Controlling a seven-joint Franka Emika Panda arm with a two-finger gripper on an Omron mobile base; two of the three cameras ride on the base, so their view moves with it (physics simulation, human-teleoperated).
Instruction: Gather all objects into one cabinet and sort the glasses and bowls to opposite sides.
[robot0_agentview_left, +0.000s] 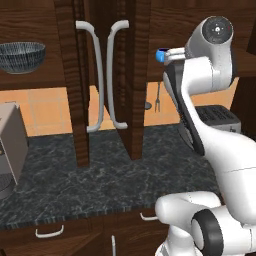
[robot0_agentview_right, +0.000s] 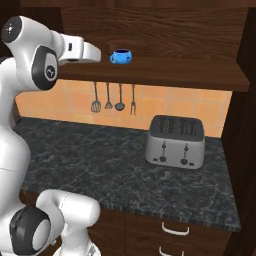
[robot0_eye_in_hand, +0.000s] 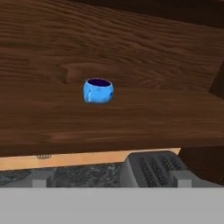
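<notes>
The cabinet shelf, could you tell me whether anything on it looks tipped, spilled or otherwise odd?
Nothing stands out. The small blue mug sits upright on the cabinet shelf, and the dark striped bowl stands level further along. Nothing looks spilled or damaged.

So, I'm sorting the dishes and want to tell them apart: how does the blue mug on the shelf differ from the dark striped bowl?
The blue mug is small, the striped bowl much wider. The blue mug is plain and glossy, the striped bowl dark grey with fine pale lines. The blue mug sits in the cabinet's right part, above the toaster; the striped bowl sits far left, beyond the open doors. Both stand upright on the shelf.
</notes>
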